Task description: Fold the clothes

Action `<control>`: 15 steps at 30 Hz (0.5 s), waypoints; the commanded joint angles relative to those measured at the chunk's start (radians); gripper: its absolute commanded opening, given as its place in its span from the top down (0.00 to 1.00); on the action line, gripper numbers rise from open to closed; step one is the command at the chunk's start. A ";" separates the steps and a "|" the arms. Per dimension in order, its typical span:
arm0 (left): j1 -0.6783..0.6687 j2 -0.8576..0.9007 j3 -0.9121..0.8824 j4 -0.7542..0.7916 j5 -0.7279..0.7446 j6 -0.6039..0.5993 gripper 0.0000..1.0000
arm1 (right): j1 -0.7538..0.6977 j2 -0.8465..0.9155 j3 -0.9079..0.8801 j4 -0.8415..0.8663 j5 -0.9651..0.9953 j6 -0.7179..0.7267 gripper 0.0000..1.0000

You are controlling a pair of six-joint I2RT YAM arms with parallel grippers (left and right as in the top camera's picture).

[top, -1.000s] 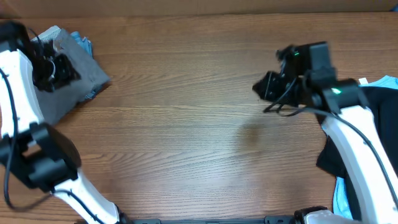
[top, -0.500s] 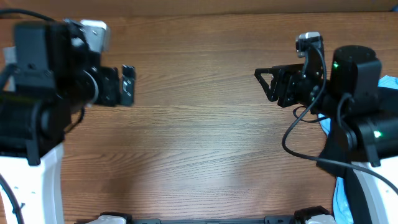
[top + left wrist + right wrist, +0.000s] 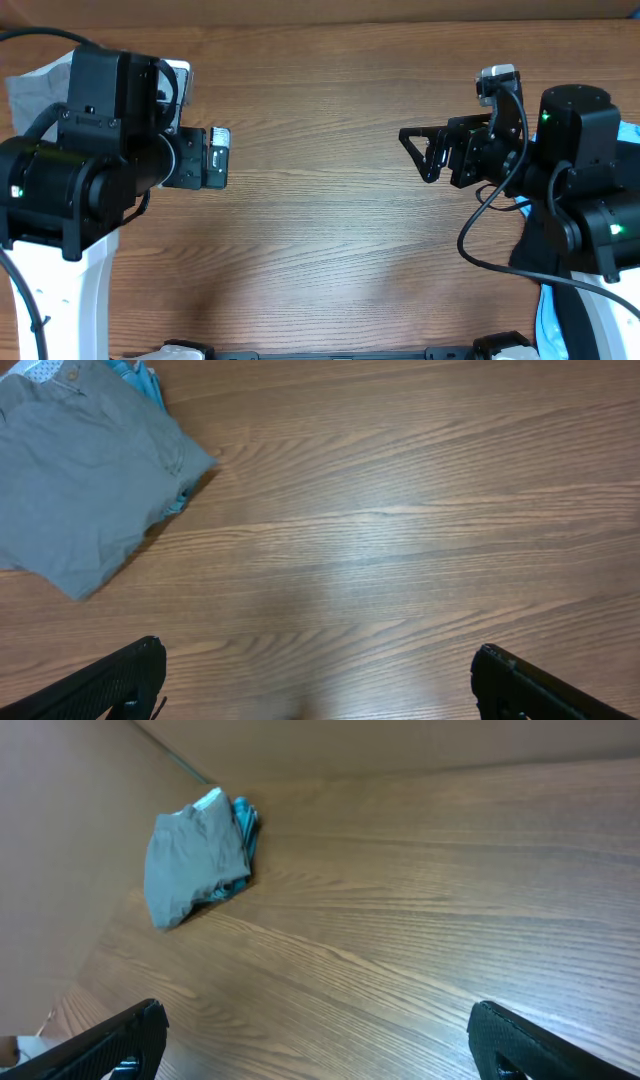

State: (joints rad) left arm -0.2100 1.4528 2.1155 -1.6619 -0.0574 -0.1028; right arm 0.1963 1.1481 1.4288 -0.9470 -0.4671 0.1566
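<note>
The grey shorts (image 3: 90, 470) lie folded at the table's far left corner, with a light-blue piece (image 3: 140, 375) peeking from under them. The right wrist view shows the same grey bundle (image 3: 195, 860) from afar. Overhead, only a corner of the grey shorts (image 3: 28, 92) shows behind the left arm. My left gripper (image 3: 218, 157) is raised over bare wood right of the bundle, open and holding nothing (image 3: 318, 685). My right gripper (image 3: 412, 155) points left over the table's right half, also open and holding nothing (image 3: 318, 1035).
A pile of clothes lies at the right edge under the right arm: a black garment (image 3: 528, 245) and light-blue cloth (image 3: 545, 320). A brown wall (image 3: 60, 840) borders the table on the far left side.
The left gripper has left the grey shorts and moved right and up, opening wide. The right gripper has also risen and opened. The grey bundle stays at the far left.
</note>
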 commanded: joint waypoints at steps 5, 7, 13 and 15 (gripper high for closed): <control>-0.006 0.002 -0.005 -0.002 -0.012 -0.018 0.00 | 0.000 0.018 0.013 -0.006 -0.006 -0.007 0.00; -0.006 0.002 -0.005 -0.002 -0.012 -0.017 0.00 | 0.000 0.018 0.013 -0.027 -0.006 -0.005 0.00; -0.006 0.002 -0.005 -0.002 -0.012 -0.017 0.00 | 0.000 0.018 0.013 -0.111 -0.006 0.003 0.00; -0.006 0.002 -0.005 -0.002 -0.012 -0.018 0.00 | 0.000 0.019 0.013 -0.125 -0.006 0.003 0.00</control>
State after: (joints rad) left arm -0.2100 1.4563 2.1155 -1.6619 -0.0574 -0.1028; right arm 0.1963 1.1671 1.4288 -1.0641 -0.4671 0.1574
